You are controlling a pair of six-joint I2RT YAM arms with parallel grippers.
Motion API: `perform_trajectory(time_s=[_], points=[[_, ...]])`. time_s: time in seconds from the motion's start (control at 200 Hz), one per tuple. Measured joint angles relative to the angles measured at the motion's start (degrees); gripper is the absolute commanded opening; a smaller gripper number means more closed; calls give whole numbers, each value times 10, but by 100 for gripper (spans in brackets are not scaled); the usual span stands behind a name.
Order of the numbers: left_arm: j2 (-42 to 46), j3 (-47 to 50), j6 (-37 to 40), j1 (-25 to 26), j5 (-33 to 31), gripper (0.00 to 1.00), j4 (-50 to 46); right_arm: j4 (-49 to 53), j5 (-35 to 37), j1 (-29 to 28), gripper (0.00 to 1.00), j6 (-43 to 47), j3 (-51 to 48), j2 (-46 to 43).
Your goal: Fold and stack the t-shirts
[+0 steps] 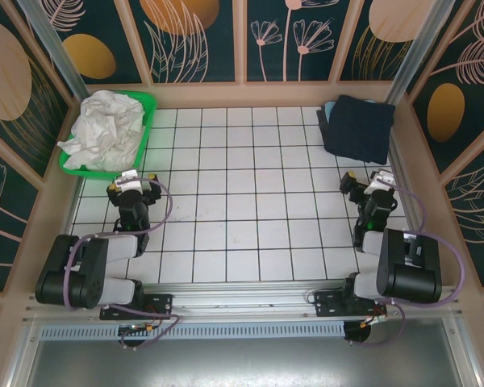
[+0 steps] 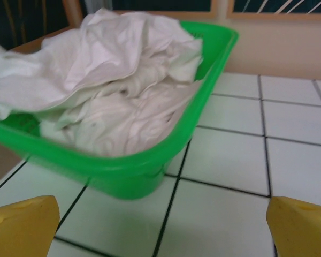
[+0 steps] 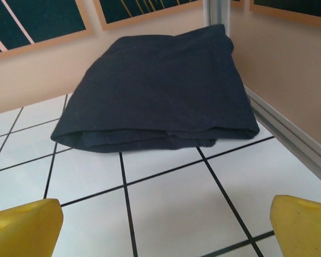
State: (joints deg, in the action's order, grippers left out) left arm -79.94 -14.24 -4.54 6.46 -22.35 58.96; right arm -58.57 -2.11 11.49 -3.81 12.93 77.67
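Observation:
A crumpled white t-shirt (image 1: 105, 127) (image 2: 112, 91) is heaped in the green basket (image 1: 148, 121) (image 2: 134, 174) at the far left. A folded dark navy t-shirt (image 1: 357, 129) (image 3: 160, 91) lies at the far right corner, with a light blue edge (image 1: 327, 109) peeking out beneath it. My left gripper (image 1: 129, 181) (image 2: 163, 230) hovers over the tiles just in front of the basket, open and holding nothing. My right gripper (image 1: 365, 184) (image 3: 166, 230) sits a tile short of the navy shirt, also open and holding nothing. Yellow fingertips (image 2: 21, 225) (image 3: 302, 225) frame each wrist view.
The white tiled table (image 1: 242, 201) stretches between the two arms. Patterned wall panels (image 1: 242, 40) close off the back and sides. A metal rail (image 3: 289, 139) runs along the right edge beside the navy shirt.

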Motion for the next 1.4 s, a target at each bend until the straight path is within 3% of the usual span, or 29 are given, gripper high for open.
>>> perform_trajectory(time_s=[0.165,0.275,0.475,0.611,0.691,1.016,1.401], points=[[-55,-1,-9,-50,45,99,50,-12,-44,1,99,4,-6,-2],[-55,-1,-13,-56,61,99,67,-17,-65,-1,99,9,-12,-4],[-55,-1,-13,-56,74,99,81,-49,-81,-73,99,34,-19,-1],[-55,-1,-13,-56,80,99,82,-159,-76,-55,99,16,-28,85],[-66,1,-10,-56,100,99,105,-163,-66,-61,99,17,-36,118],[-69,2,-6,-56,130,99,114,-176,19,-90,99,15,-24,121],[-69,2,-6,-56,130,99,115,-175,36,-93,99,16,-21,121]])
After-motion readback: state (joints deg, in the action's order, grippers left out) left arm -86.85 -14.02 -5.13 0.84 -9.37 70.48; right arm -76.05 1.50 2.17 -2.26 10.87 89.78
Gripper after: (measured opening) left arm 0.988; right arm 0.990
